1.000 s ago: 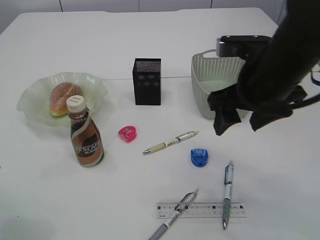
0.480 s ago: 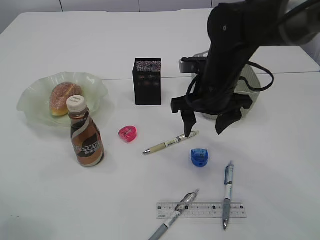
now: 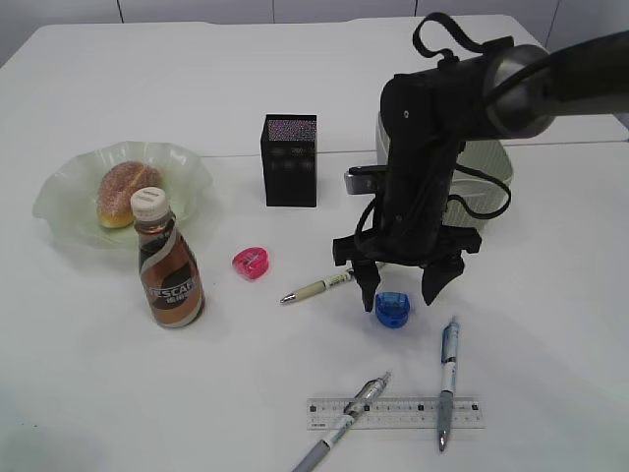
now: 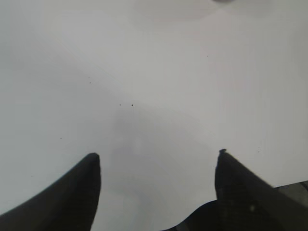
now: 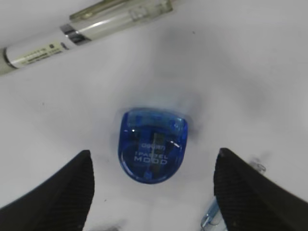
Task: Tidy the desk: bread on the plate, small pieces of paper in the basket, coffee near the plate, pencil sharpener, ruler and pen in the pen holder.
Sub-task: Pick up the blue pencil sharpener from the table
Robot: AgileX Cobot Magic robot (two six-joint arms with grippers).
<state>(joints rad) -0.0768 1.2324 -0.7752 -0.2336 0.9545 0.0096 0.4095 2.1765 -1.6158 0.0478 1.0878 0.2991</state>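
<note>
2 pencil sharpeners lie on the smooth white worktop (image 3: 88, 364): a glossy translucent blue sharpener (image 3: 391, 309), rounded like a shield, right of centre, and a pink sharpener (image 3: 251, 263) left of centre. The right claw (image 3: 401, 286) hangs released over the blue one, its matte black tapered fingers (image 5: 62, 192) on either side, not touching. A cream-barrelled pen (image 3: 329, 282) lies slanted just beside it. Lower in the frame, a clear ruler (image 3: 395, 413) carries 2 grey pens (image 3: 447, 379) across it. The black mesh pen holder (image 3: 290, 160) stands upper centre, the perforated sage basket (image 3: 489, 162) behind the arm. At left, the sugared bread (image 3: 123, 192) sits in the ruffled glass plate (image 3: 69, 192), the coffee (image 3: 167, 259) in front. The left claw (image 4: 156, 166) is released over bare worktop.
</note>
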